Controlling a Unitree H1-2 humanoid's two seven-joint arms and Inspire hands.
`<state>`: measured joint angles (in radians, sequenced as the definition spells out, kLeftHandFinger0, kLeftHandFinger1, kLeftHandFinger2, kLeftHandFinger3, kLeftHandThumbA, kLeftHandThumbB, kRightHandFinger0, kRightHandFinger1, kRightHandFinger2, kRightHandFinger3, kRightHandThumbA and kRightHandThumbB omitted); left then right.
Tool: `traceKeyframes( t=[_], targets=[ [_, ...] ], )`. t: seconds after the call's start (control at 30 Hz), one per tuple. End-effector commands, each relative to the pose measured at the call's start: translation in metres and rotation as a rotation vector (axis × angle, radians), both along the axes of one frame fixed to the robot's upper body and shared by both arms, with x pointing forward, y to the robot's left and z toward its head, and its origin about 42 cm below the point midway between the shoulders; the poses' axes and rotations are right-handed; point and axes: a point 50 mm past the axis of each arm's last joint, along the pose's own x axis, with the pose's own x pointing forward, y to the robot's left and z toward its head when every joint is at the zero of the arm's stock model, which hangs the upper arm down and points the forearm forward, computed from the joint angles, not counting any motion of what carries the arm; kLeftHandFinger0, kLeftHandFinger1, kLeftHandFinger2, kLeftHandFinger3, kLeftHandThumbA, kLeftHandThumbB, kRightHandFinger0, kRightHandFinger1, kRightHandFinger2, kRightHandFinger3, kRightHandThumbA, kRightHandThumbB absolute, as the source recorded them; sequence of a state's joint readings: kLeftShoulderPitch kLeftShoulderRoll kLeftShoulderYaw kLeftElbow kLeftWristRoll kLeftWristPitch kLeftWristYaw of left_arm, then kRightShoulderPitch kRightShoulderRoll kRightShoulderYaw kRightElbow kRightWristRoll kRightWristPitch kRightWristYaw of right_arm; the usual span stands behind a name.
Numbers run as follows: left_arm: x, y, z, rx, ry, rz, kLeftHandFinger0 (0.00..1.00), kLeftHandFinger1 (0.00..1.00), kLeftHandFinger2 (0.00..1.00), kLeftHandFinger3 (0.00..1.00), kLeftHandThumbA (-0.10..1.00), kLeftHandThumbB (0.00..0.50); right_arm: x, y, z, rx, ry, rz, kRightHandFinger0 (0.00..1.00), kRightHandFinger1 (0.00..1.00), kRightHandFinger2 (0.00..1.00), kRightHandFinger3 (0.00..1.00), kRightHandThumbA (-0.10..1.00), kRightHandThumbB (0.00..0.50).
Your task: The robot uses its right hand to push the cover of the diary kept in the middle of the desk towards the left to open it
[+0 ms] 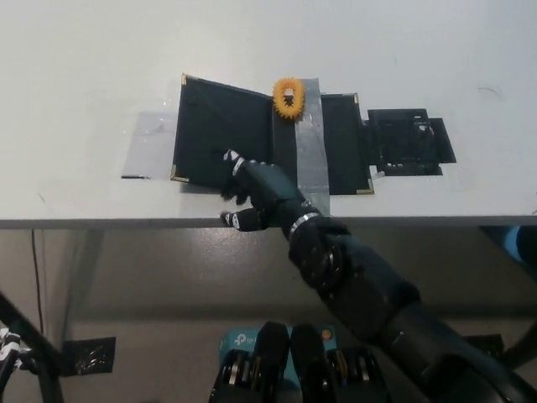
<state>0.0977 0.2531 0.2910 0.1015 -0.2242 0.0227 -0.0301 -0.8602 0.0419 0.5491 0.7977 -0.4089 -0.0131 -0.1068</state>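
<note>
Black and flat, the diary (268, 138) lies open in the upper middle of the frame, near the front edge of the white worktop (84, 84). Its long axis runs left to right, and its cover (222, 130) is the leaf at picture left. The right hand (252, 193) is at the lower edge of this cover, fingers spread, gripping nothing. So the cover lies up and left from the hand; I judge the next push must go to picture left. The left hand is partly visible at the lower left edge.
</note>
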Motion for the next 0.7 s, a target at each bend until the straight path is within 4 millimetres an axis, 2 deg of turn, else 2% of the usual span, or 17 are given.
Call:
traceKeyframes(
  t=[0.0, 0.07, 0.13, 0.17, 0.23, 0.27, 0.37, 0.57, 0.63, 0.67],
  targets=[
    [-0.003, 0.011, 0.013, 0.045, -0.059, 0.008, 0.34, 0.40, 0.23, 0.41, 0.60, 0.500, 0.008, -0.028, 0.090, 0.400, 0.251, 0.058, 1.00, 1.00, 1.00, 1.00, 1.00, 0.290],
    [-0.004, 0.014, 0.013, 0.043, -0.058, 0.019, 0.33, 0.40, 0.22, 0.41, 0.61, 0.500, 0.005, -0.033, 0.102, 0.459, 0.278, 0.065, 1.00, 1.00, 1.00, 1.00, 1.00, 0.280],
    [-0.004, 0.015, 0.012, 0.036, -0.060, 0.024, 0.34, 0.41, 0.23, 0.40, 0.60, 0.500, 0.001, -0.051, 0.119, 0.529, 0.300, 0.065, 1.00, 1.00, 1.00, 1.00, 1.00, 0.309],
    [-0.005, 0.015, 0.011, 0.037, -0.063, 0.023, 0.33, 0.41, 0.23, 0.40, 0.60, 0.500, -0.001, -0.056, 0.124, 0.555, 0.307, 0.069, 1.00, 1.00, 1.00, 1.00, 1.00, 0.301],
    [-0.007, 0.014, 0.008, 0.024, -0.055, 0.039, 0.32, 0.39, 0.21, 0.37, 0.60, 0.500, -0.008, -0.078, 0.134, 0.673, 0.324, 0.077, 1.00, 1.00, 1.00, 1.00, 1.00, 0.322],
    [-0.009, 0.015, 0.007, 0.022, -0.053, 0.043, 0.32, 0.39, 0.21, 0.37, 0.60, 0.500, -0.008, -0.076, 0.134, 0.671, 0.327, 0.081, 1.00, 1.00, 1.00, 1.00, 1.00, 0.323],
    [-0.014, 0.016, 0.003, 0.015, -0.048, 0.054, 0.34, 0.40, 0.20, 0.36, 0.60, 0.500, -0.010, -0.091, 0.132, 0.798, 0.357, 0.088, 1.00, 1.00, 1.00, 1.00, 1.00, 0.327],
    [-0.017, 0.016, 0.000, 0.020, -0.035, 0.055, 0.33, 0.40, 0.19, 0.36, 0.61, 0.500, -0.017, -0.128, 0.115, 1.033, 0.424, 0.050, 1.00, 1.00, 1.00, 1.00, 1.00, 0.277],
    [-0.017, 0.016, 0.000, 0.017, -0.033, 0.055, 0.34, 0.40, 0.19, 0.36, 0.61, 0.500, -0.018, -0.132, 0.114, 1.053, 0.428, 0.046, 1.00, 1.00, 1.00, 1.00, 1.00, 0.275],
    [-0.018, 0.016, 0.000, 0.020, -0.034, 0.057, 0.34, 0.40, 0.19, 0.36, 0.61, 0.500, -0.022, -0.142, 0.106, 1.155, 0.455, 0.020, 1.00, 1.00, 1.00, 1.00, 1.00, 0.269]
  ],
)
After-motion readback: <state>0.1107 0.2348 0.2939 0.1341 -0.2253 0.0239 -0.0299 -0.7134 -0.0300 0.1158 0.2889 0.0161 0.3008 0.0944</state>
